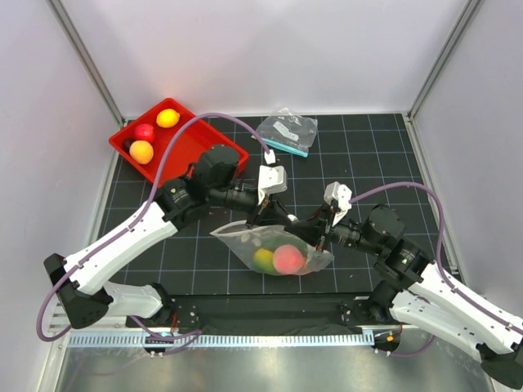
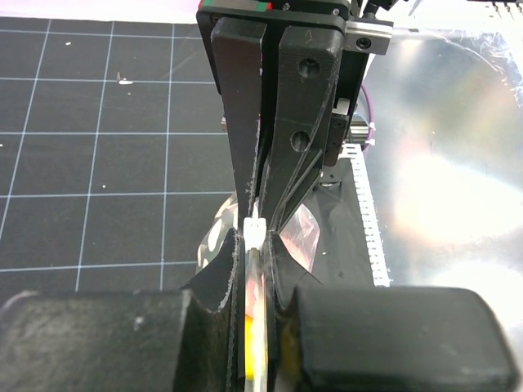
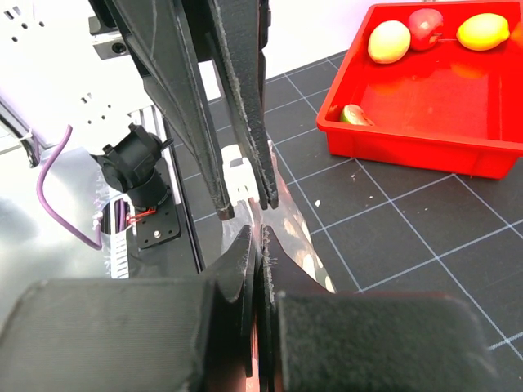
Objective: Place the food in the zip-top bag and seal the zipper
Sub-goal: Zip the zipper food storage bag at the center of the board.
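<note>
Black matting [image 1: 384, 163] ruled with a pale grid covers the table, with white panels [image 1: 270, 49] walling it in; at its far left sits a red tray [image 1: 204, 145], with a yellow fruit [image 1: 167, 118], a red fruit [image 1: 145, 132] and an orange fruit [image 1: 140, 151] gathered in its far left corner; a smaller clear pouch [image 1: 288, 131] with a teal strip lies just to the tray's right, well apart from where I work.

The zip-top bag [image 1: 245, 239] is at the near middle of the mat, between my two arms, its rim lifted and its body sagging toward the near edge; inside it a green fruit [image 1: 263, 260] and a pink peach [image 1: 288, 259] rest side by side, touching.

My left gripper [image 2: 255, 278] is closed almost fully, pinching the zipper [image 2: 256, 351] with little more than the strip's thickness between my jaws; a small white tab [image 2: 255, 229] on the strip sits just past my fingertips. My right gripper [image 3: 255, 245] is pressed tight together on the bag's rim, thin film caught between its tips; it faces my left gripper nose to nose, the two very close, with the white tab between them. Whether the strip is pressed closed along its whole length I cannot tell.
</note>
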You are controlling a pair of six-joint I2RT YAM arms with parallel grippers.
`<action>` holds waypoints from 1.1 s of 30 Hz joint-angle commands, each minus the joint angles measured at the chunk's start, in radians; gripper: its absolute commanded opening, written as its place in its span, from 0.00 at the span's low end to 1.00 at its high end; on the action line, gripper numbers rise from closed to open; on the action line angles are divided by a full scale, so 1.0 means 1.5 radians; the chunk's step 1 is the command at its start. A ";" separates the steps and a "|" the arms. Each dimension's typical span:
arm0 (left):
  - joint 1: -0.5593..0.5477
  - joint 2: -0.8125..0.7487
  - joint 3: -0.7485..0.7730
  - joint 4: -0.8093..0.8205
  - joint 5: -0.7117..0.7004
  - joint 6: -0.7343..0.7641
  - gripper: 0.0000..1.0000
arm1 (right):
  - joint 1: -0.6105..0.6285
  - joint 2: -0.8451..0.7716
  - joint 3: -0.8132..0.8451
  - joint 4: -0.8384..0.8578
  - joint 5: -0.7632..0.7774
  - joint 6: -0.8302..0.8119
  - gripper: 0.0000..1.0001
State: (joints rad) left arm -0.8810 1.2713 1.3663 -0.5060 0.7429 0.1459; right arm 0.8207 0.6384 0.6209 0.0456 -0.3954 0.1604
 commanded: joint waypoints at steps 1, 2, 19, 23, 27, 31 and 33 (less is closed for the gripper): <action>0.004 -0.006 0.000 0.021 0.000 0.002 0.00 | 0.000 -0.029 0.004 0.064 0.024 0.009 0.01; 0.004 -0.005 0.001 0.021 -0.001 0.002 0.00 | 0.000 -0.038 0.000 0.068 0.038 0.011 0.01; 0.004 -0.002 0.002 0.016 -0.007 0.003 0.00 | -0.001 -0.292 0.026 -0.114 0.291 -0.019 0.01; 0.004 -0.001 0.003 0.015 -0.008 0.003 0.00 | 0.000 -0.339 0.030 -0.141 0.371 -0.019 0.01; 0.004 0.002 0.003 0.014 -0.008 0.003 0.00 | -0.001 -0.361 0.023 -0.134 0.373 -0.015 0.01; 0.005 0.005 0.005 0.013 -0.021 0.000 0.00 | 0.000 -0.321 0.022 -0.123 0.374 -0.010 0.01; 0.005 0.008 0.006 0.013 -0.069 -0.007 0.00 | 0.000 -0.300 0.024 -0.123 0.388 -0.008 0.03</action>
State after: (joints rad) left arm -0.8810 1.2858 1.3663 -0.4862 0.7101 0.1432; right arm 0.8227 0.1452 0.6170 -0.1947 0.1070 0.1528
